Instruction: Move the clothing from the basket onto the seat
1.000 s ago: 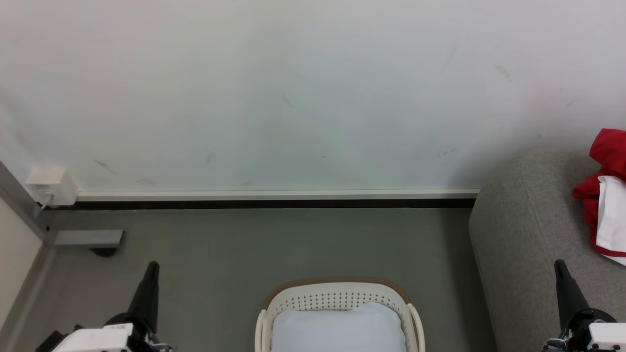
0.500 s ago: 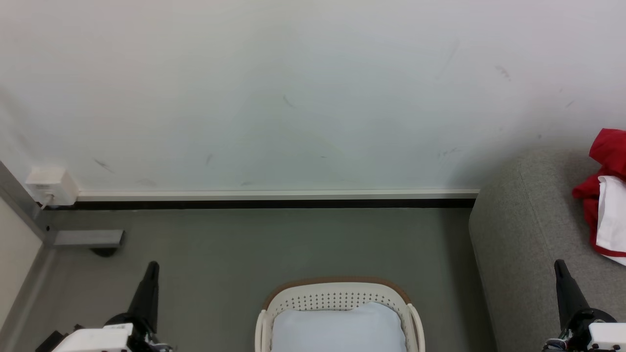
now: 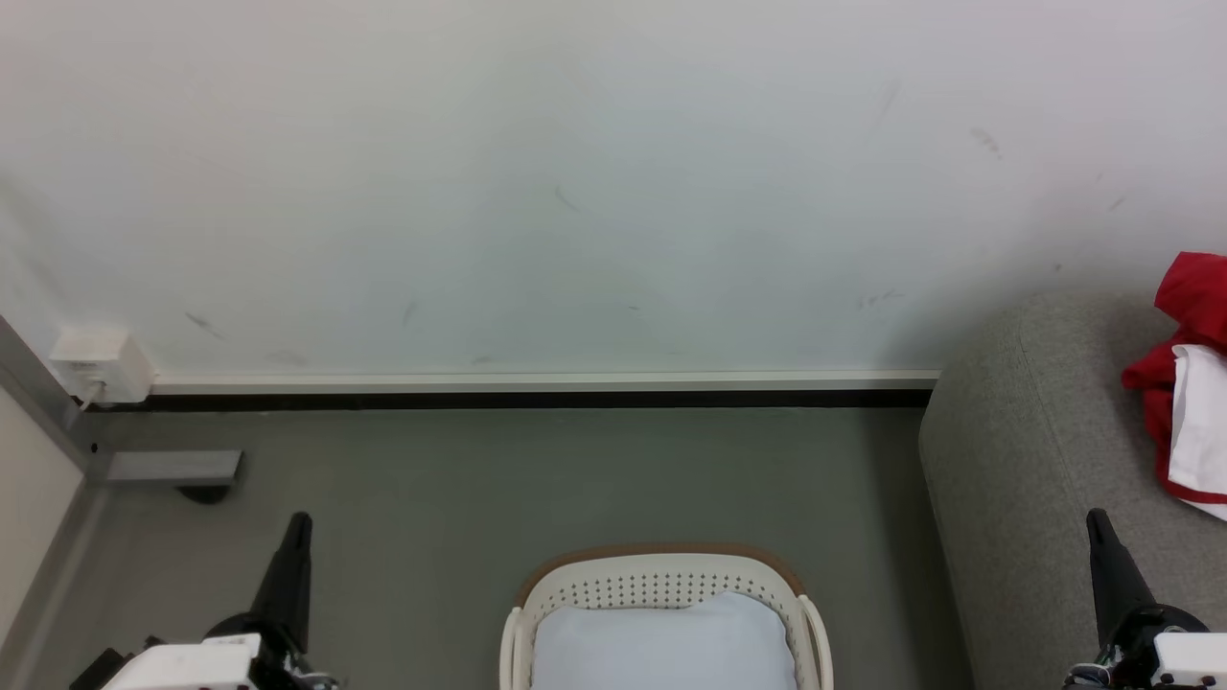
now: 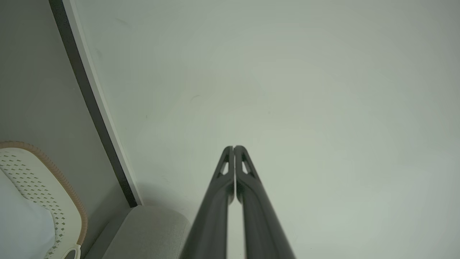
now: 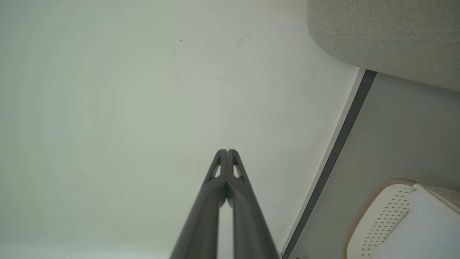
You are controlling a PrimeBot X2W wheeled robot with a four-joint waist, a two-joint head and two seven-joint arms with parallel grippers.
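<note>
Found fingers of left gripper pressed together tip to tip, holding nothing; same for right gripper. Noted both low in head view, left at lower left, right at lower right corner, tips pointing up the frame. Located basket at bottom centre on grey floor, with pale blue pad inside; could not tell what lies beneath. Located red and white clothing at right edge, resting on grey seat, well apart from basket. Recorded white wall across upper frame.
</note>
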